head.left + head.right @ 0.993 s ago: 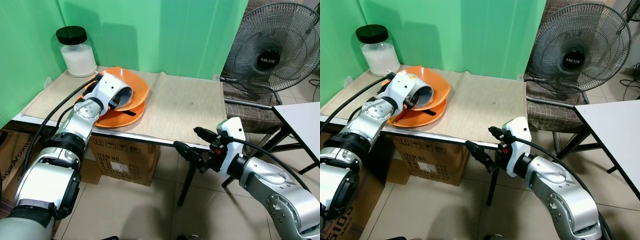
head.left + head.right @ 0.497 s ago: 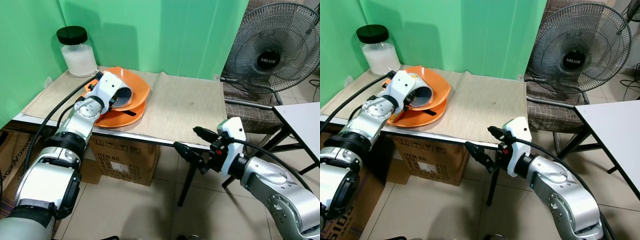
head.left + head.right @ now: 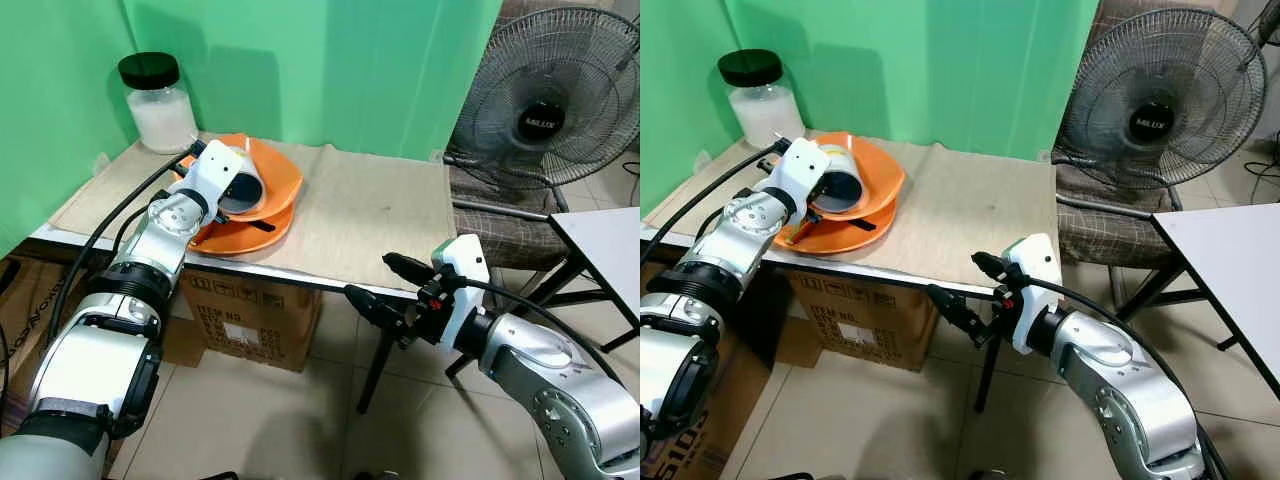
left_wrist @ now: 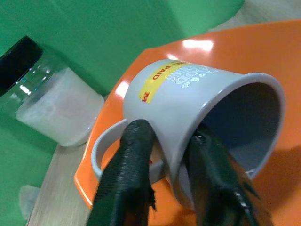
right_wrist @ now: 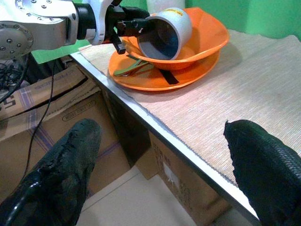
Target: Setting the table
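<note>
A grey mug [image 4: 202, 108] with a yellow label lies tipped on its side, mouth toward the table's front, over an orange bowl [image 3: 283, 180]. The bowl rests on an orange plate [image 3: 250, 236] at the left of the table. My left gripper [image 4: 170, 141] is shut on the mug's wall beside the handle, one finger outside and one inside the rim. Dark utensils [image 5: 165, 76] lie on the plate under the bowl. My right gripper [image 3: 385, 284] is open and holds nothing, level with the table's front edge, right of the plate.
A beige mat [image 3: 370, 215] covers the tabletop. A glass jar [image 3: 160, 100] with a black lid stands at the back left corner. Cardboard boxes [image 3: 250, 310] sit under the table. A fan [image 3: 550, 110], a checked chair [image 3: 500, 215] and a white table [image 3: 610, 240] are at the right.
My left gripper has lifted and tipped the mug slightly over the bowl. The right arm has barely moved. The whole view has shifted a little.
</note>
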